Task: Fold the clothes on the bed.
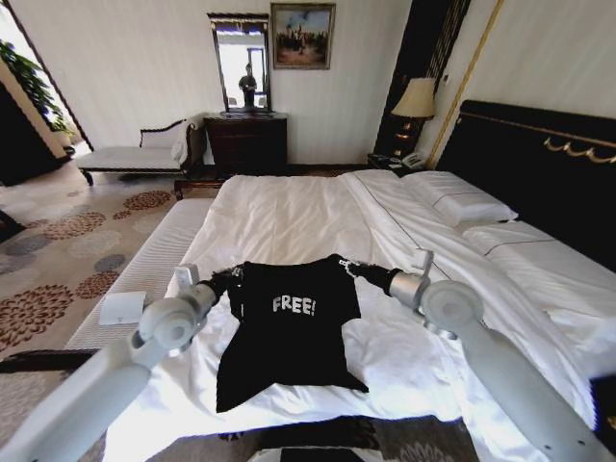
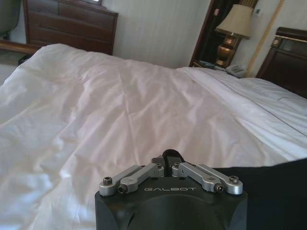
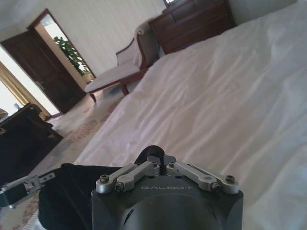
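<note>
Head view: both grippers, left gripper and right gripper, clamp the "FREE!" T-shirt; wrists read "GALBOT".

Grey arms, black "GALBOT" wrists, silver screwed linkages.

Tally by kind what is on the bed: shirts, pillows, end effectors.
Black T-shirt: 1
White pillows: 2
End effectors at the shirt's top corners on the bed: 2, left end effector, right end effector
Total: 5
</note>
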### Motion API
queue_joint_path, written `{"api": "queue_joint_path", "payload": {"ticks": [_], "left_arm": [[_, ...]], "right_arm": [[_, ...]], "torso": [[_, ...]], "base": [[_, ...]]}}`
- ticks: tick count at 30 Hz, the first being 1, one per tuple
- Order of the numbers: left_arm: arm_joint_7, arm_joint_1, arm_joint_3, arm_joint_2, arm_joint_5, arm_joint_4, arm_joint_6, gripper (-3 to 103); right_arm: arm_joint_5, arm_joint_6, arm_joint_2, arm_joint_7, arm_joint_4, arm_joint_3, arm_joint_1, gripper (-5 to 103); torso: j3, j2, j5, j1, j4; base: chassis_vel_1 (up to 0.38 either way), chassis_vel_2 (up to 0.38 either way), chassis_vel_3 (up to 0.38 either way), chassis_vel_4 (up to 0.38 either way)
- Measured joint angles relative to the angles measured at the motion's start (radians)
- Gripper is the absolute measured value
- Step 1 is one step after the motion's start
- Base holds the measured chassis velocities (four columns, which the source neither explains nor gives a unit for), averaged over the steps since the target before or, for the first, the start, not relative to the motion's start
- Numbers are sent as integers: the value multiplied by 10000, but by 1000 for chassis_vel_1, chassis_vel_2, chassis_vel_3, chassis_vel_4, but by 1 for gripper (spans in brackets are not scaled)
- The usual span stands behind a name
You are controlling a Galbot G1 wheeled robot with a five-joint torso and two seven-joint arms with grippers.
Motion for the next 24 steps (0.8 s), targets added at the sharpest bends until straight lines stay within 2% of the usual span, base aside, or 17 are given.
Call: {"api": "queue_joint_path", "payload": {"ticks": [2, 5, 7, 9, 12, 16, 18, 21, 22, 24], "left_arm": [[36, -112, 97, -122, 43, 227, -20, 2], [113, -1054, 676, -817, 343, 1624, -252, 2], [112, -1159, 743, -881, 380, 1750, -293, 2], [56, -2109, 1267, -1503, 511, 2872, -475, 2], [54, -2649, 1557, -1862, 501, 3520, -477, 2], [214, -3954, 2217, -2657, 646, 5467, -493, 2], [267, -4175, 2304, -2813, 672, 5852, -505, 2], [459, -5186, 2507, -3671, 825, 7805, -536, 2], [459, -5186, 2507, -3671, 825, 7805, -536, 2], [579, -5592, 2540, -4116, 971, 8646, -563, 2]], "right_arm": [[-126, 33, 88, -28, -218, -104, 39, 1], [-680, 143, 468, -169, -1362, -621, 484, 1], [-716, 151, 488, -176, -1422, -648, 526, 1], [-1140, 255, 813, -232, -2300, -1014, 1320, 1], [-1274, 300, 1009, -222, -2995, -1289, 1937, 1], [-1766, 634, 1463, -377, -4979, -1927, 3119, 1], [-1859, 697, 1574, -412, -5350, -2037, 3319, 1], [-2279, 923, 2084, -666, -6735, -2517, 4079, 1], [-2279, 923, 2084, -666, -6735, -2517, 4079, 1], [-2662, 1099, 2375, -928, -7433, -2665, 4396, 1]], "torso": [[0, 0, 1, 0, 0], [1, 0, 1, 0, 1], [0, 0, 0, 0, 1], [0, 0, 1, 0, -2], [0, 0, -2, 1, 1], [1, -1, -2, 2, 2], [1, 0, -1, 3, 1], [1, -1, 1, 2, 1], [1, -1, 1, 2, 1], [1, -1, 1, 2, 4]], "base": [[0, 0, 0, 0], [0, 0, 0, 0], [0, 0, 0, 0], [0, 0, 0, 0], [0, 0, 0, 0], [0, 0, 0, 0], [0, 0, 0, 0], [0, 0, 0, 0], [0, 0, 0, 0], [0, 0, 0, 0]]}}
